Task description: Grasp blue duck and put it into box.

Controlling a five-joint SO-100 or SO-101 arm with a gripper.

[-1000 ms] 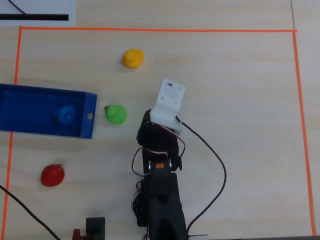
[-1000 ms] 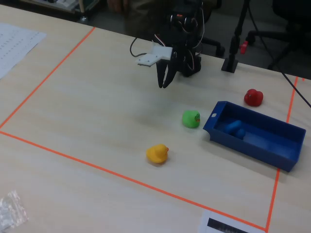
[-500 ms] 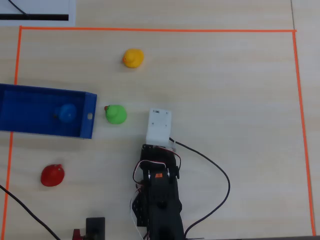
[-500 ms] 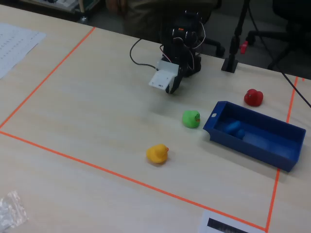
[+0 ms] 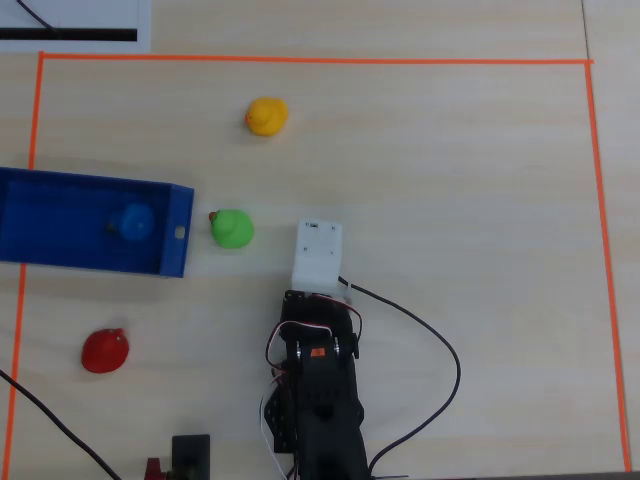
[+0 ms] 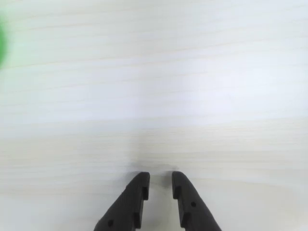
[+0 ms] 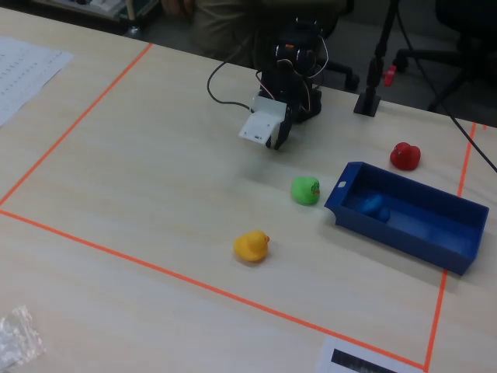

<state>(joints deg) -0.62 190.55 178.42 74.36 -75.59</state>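
- Currently I am seeing the blue duck (image 5: 134,221) lying inside the box (image 5: 60,262), near the end wall that carries a small hole; the fixed view is showing it (image 7: 376,207) on the box floor (image 7: 435,241) as well.
- I am noting the box sitting across the left orange tape line (image 5: 24,200) in the overhead view, with its holed end pointing toward the green duck (image 5: 232,228).
- I am seeing the green duck standing just beside that end wall, apart from it, with the yellow duck (image 5: 267,116) farther up the table (image 5: 450,180) and the red duck (image 5: 104,350) below the box.
- I am reading the gripper (image 6: 160,180) in the wrist view as empty: its two dark fingers are hanging over bare wood with only a narrow gap between the tips, nearly closed.
- I am seeing the arm (image 5: 318,390) pulled back, to the right of the green duck in the overhead view, well apart from the box.
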